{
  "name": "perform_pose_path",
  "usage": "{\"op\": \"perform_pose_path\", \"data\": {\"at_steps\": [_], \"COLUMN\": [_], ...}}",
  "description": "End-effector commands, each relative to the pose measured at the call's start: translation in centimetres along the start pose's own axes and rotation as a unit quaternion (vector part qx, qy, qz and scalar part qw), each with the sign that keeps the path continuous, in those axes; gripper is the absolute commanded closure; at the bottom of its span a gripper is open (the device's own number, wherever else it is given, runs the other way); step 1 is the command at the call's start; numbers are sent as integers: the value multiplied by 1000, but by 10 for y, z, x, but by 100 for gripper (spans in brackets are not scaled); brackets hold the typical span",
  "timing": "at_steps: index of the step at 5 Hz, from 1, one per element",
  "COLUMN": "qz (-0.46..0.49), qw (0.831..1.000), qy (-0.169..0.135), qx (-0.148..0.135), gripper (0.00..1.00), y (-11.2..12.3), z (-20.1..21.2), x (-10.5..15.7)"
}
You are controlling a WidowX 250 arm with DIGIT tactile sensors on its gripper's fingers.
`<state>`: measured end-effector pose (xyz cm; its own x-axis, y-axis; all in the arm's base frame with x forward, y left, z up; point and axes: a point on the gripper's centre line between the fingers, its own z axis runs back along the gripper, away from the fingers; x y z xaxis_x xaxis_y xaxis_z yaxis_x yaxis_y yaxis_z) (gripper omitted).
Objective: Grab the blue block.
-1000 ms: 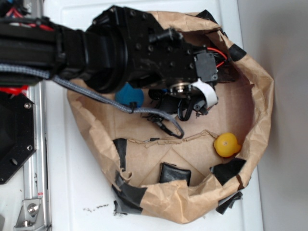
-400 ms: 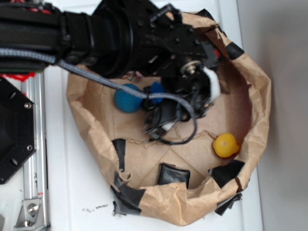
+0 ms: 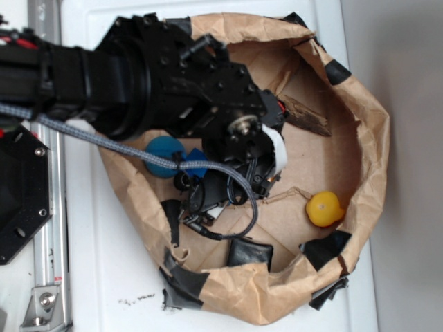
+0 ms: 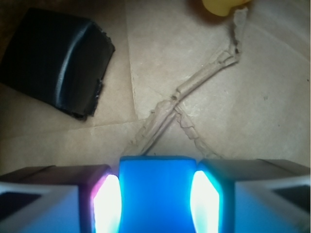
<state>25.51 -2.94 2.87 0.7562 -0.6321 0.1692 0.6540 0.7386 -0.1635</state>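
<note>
We see the paper bag (image 3: 370,131) filling most of the exterior view, its torn brown walls patched with black tape and folded open like a shallow bin, and our black arm (image 3: 145,76) reaching into it from nine o'clock. On the bag floor sit a teal ball (image 3: 160,153) toward nine o'clock, a yellow toy (image 3: 325,208) near four o'clock, and a black tape patch (image 3: 250,250) at six o'clock. Smallest of all in that view is the blue block (image 3: 194,169), only a sliver showing just beside the ball at its three o'clock side, under the wrist. The wrist view settles the relation that matters: the blue block (image 4: 157,194) sits squarely between our gripper (image 4: 157,206) pads, one pad pressed to its nine o'clock face and the other to its three o'clock face, so the claw is narrowed onto the block with no gap showing either side. Its far end points to twelve o'clock, beyond the fingertips; whether that is its long axis we cannot tell. We judge the grasp made; a release looks like what comes next.
</note>
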Motion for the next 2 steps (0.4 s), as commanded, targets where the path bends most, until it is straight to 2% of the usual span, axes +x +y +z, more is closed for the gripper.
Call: {"op": "perform_pose_path", "data": {"at_steps": [1, 2], "qz": [24, 44], "qw": [998, 997], "qy": [-17, 4], "qx": [52, 56], "gripper": [100, 0], "y": [5, 14], "z": [5, -2], "x": [11, 11]}}
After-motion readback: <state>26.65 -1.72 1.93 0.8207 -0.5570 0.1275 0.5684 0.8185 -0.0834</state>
